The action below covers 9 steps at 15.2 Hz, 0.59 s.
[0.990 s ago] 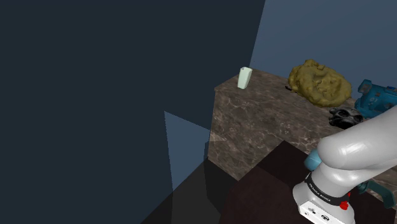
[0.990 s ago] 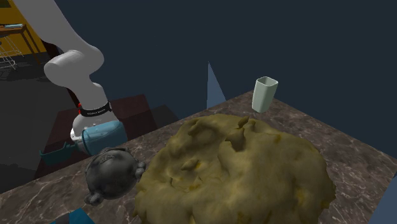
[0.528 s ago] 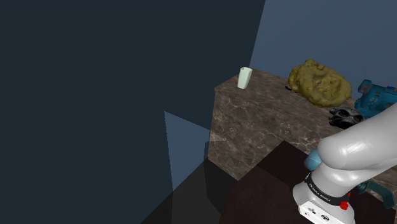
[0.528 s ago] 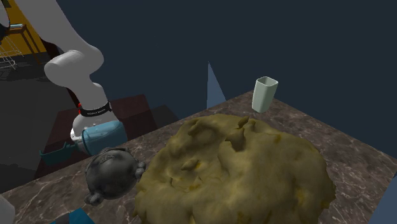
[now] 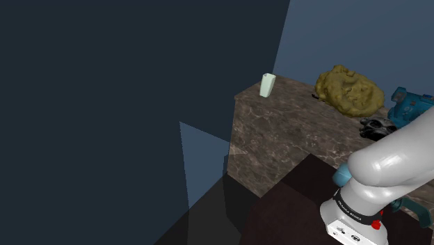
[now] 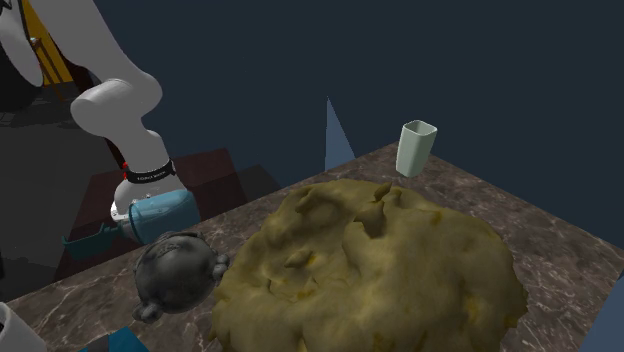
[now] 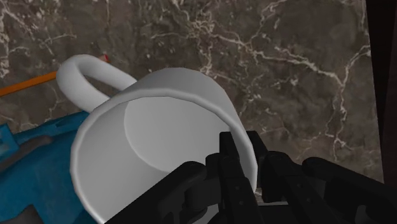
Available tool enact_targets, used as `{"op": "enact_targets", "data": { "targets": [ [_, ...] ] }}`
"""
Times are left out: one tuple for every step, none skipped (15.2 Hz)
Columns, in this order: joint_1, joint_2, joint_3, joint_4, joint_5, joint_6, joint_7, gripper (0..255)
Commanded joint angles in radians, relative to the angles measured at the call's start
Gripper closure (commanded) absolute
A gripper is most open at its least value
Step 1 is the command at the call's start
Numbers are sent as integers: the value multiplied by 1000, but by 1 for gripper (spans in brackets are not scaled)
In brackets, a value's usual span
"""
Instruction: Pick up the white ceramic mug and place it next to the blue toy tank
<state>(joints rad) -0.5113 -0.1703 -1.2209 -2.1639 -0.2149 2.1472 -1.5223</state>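
Two black gripper fingers (image 7: 230,159) clamp the glossy white handled mug's (image 7: 146,133) rim. A blue toy tank (image 7: 57,127) lies just beside it.

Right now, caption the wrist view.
White mug held at its rim by the gripper over the marble top, tank beside it.

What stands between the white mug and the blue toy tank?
Nothing visible does. The end effector clasps the white mug by its rim, and the blue toy tank shows right next to it on the marble countertop.
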Motion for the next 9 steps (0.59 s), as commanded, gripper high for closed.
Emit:
{"op": "enact_targets", "data": {
  "targets": [
    [13,23,-21,-17,22,30,-16,255],
    [21,38,-34,-25,36,46,-26,255],
    [30,53,-47,-32,52,61,-38,255],
    [39,71,-60,-40,71,77,-52,255],
    [48,90,-73,-47,93,92,-68,255],
    [56,112,-86,-55,119,107,-86,255],
    [65,137,-98,-62,150,122,-108,255],
    [70,165,-108,-68,185,137,-134,255],
    [69,196,-111,-74,225,150,-162,255]
  ]
}}
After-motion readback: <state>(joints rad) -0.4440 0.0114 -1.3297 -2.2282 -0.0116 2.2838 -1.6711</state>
